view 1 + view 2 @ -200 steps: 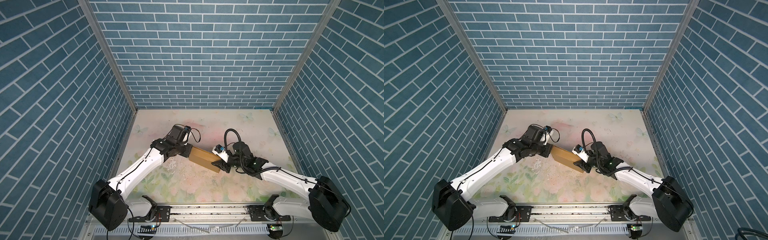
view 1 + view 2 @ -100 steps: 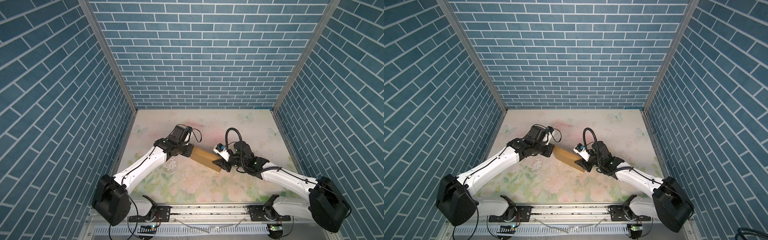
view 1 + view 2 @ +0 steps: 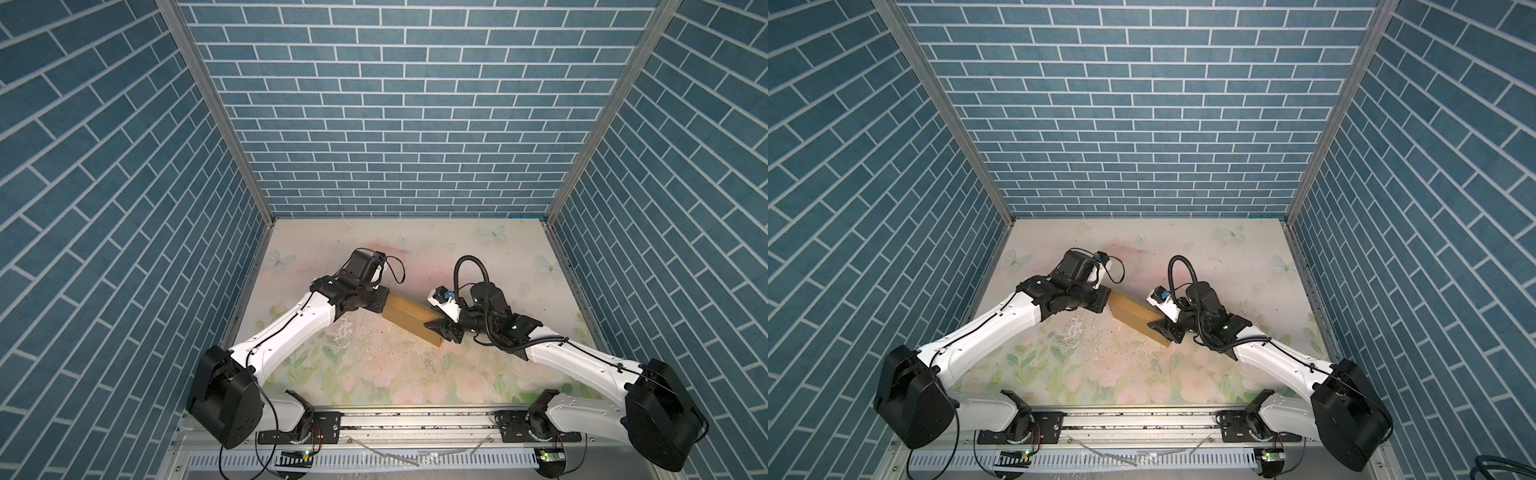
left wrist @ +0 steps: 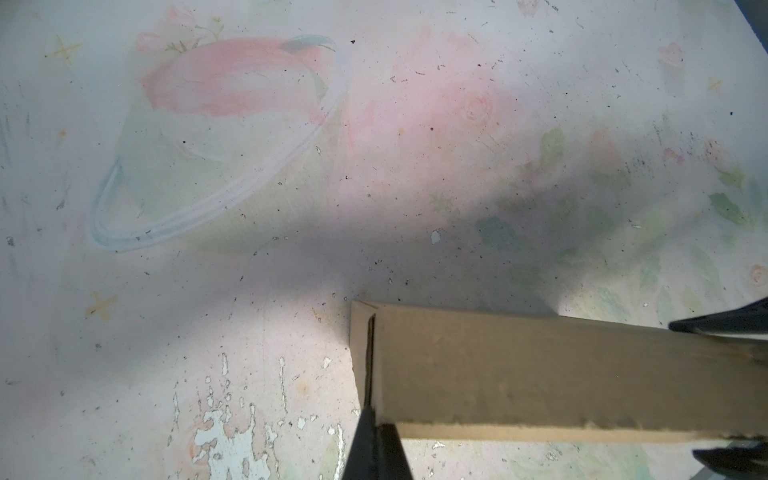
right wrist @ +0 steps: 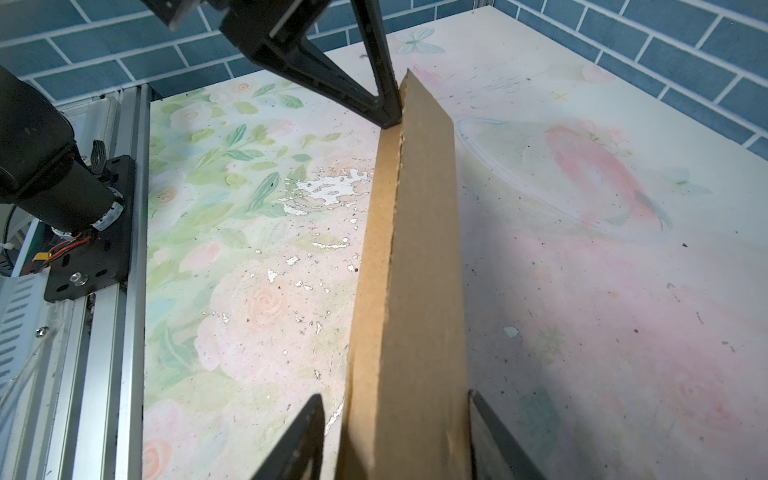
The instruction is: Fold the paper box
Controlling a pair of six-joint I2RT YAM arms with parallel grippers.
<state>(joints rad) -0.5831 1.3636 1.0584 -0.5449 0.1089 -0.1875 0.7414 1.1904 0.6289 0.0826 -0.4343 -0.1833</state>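
The paper box [image 3: 409,318] [image 3: 1136,313] is a long brown cardboard piece held up off the table, between the two grippers. My left gripper [image 3: 384,301] [image 3: 1108,301] [image 4: 376,444] is shut on a cardboard wall at the box's left end. In the right wrist view the same gripper [image 5: 388,116] pinches the far corner of the box [image 5: 415,270]. My right gripper [image 3: 436,328] [image 3: 1163,328] [image 5: 394,397] straddles the other end, open. One of its fingers [image 5: 309,424] stands clear of the cardboard and the other lies close beside it.
The floral table top [image 3: 374,374] has a worn, flaking patch [image 3: 345,332] just in front of the box. An aluminium rail [image 3: 415,415] with both arm bases runs along the front edge. Blue brick walls [image 3: 395,124] close in the back and both sides.
The right gripper's jaws have spread apart around the box's end. The left gripper keeps its pinch, its arm has shifted a little, and the box has barely moved.
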